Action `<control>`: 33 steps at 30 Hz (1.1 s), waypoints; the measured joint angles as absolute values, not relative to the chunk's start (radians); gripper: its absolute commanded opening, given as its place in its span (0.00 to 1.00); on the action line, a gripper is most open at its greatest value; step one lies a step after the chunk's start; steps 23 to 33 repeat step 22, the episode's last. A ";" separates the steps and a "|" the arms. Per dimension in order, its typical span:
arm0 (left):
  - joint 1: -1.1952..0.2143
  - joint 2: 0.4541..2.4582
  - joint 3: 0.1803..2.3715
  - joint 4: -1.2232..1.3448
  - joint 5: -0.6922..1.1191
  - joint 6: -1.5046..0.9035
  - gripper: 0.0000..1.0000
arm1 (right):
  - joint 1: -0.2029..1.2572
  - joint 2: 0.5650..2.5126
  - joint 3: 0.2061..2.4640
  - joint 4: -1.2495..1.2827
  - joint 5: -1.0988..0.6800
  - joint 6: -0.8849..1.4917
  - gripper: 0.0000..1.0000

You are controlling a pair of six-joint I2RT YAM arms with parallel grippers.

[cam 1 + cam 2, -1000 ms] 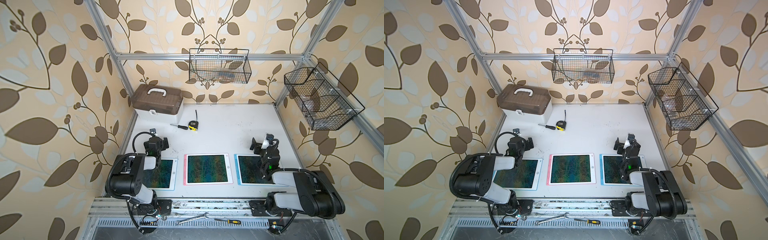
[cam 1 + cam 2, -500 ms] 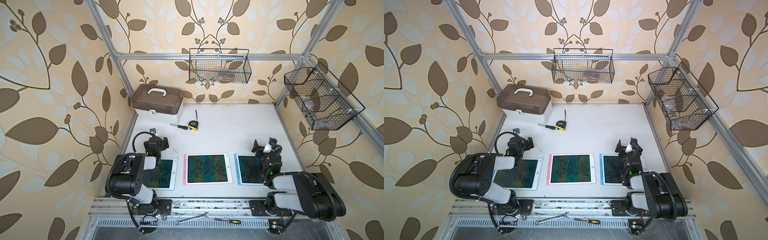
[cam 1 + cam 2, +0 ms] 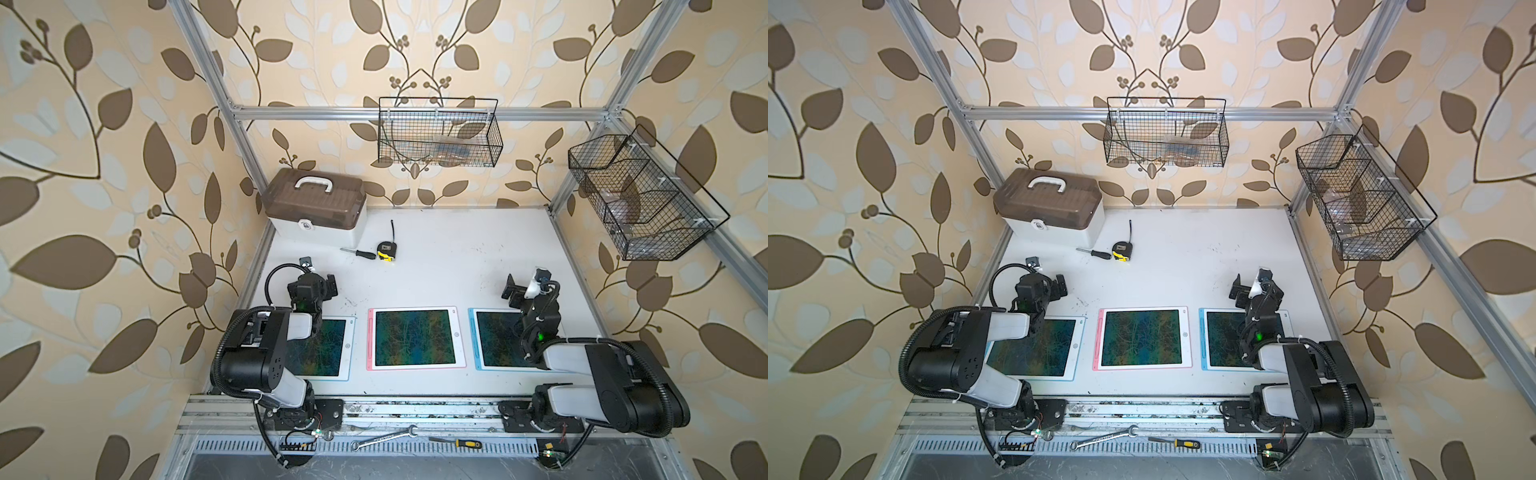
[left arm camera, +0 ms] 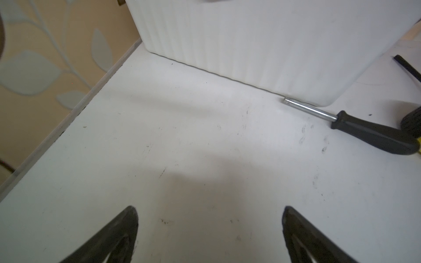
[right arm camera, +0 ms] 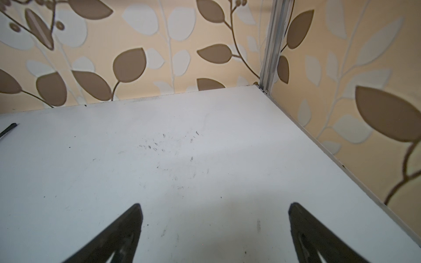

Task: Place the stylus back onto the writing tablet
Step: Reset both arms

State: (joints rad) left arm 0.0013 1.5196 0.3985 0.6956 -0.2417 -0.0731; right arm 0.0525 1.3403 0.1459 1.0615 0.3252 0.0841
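Left fingers (image 4: 114, 239) and right fingers (image 5: 118, 234) both spread, empty, over bare bench (image 5: 205, 159); stylus (image 3: 1203, 337), seemingly the slim blue bar docked on the inner edge of the right tablet (image 3: 1225, 366), lies front-to-back, back toward the base from the nearer right fingers.

Robot lab cell — aluminium frame (image 3: 316, 113), leaf wallpaper panels (image 3: 104, 166), white table (image 3: 457, 257), wire baskets (image 3: 438, 133), toolbox (image 3: 316, 208)

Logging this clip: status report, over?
Left gripper open, empty; right gripper same. Stylus looks docked on pink tablet; none loose. Screwdriver, tape far behind, not in the way.
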 measured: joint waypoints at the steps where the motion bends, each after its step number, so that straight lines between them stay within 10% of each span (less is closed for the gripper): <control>1: 0.001 1.520 0.398 0.696 -0.242 -0.073 0.99 | 0.052 1.340 0.144 1.063 0.313 0.078 1.00; 33: 0.001 1.520 0.398 0.704 -0.242 -0.073 0.99 | -0.001 1.345 0.174 0.982 0.048 0.025 1.00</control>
